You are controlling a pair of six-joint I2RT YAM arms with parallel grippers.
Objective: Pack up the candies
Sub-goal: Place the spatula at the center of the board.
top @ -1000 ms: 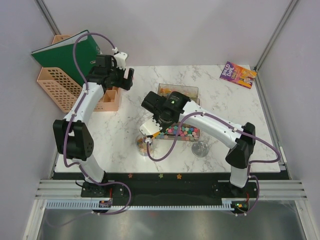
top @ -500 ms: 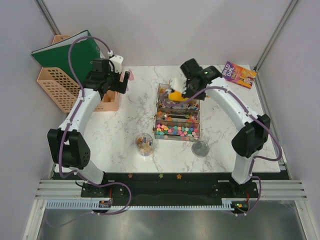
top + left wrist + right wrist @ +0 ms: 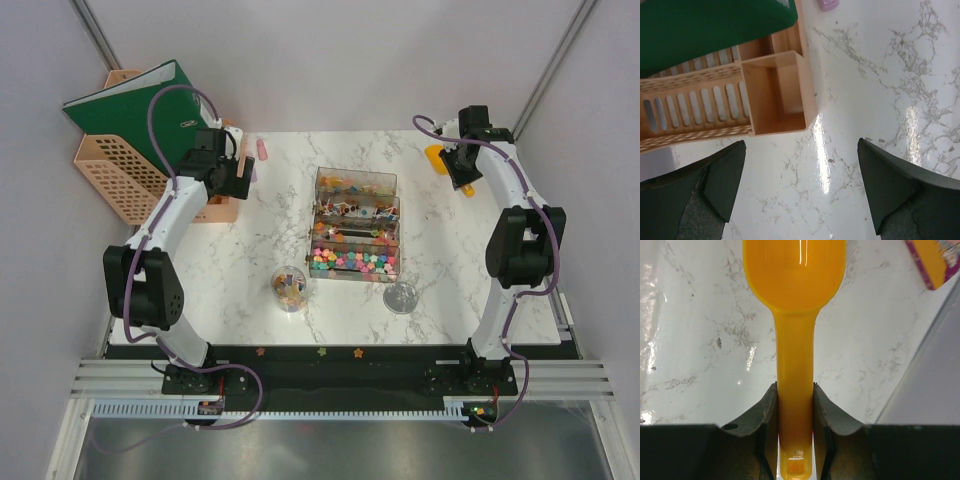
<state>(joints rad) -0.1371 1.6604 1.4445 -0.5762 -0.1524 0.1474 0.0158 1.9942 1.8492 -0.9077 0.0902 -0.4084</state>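
Right gripper (image 3: 795,427) pinches the handle of the orange scoop (image 3: 794,275), a finger pressed against each side. The scoop bowl points away from the wrist, over the marble table (image 3: 700,340) at its far right corner, with the corner of a purple book (image 3: 935,260) close by. Left gripper (image 3: 800,192) is spread wide and holds nothing, above the table beside the peach desk organiser (image 3: 775,95), where a green binder (image 3: 705,25) leans. The candies (image 3: 355,262) lie in the clear tiered box (image 3: 357,176) mid-table, well apart from both grippers. More candies sit in the clear cup (image 3: 290,287) nearer the front edge. A second clear round item (image 3: 401,297) stands right of the cup; its contents cannot be made out.
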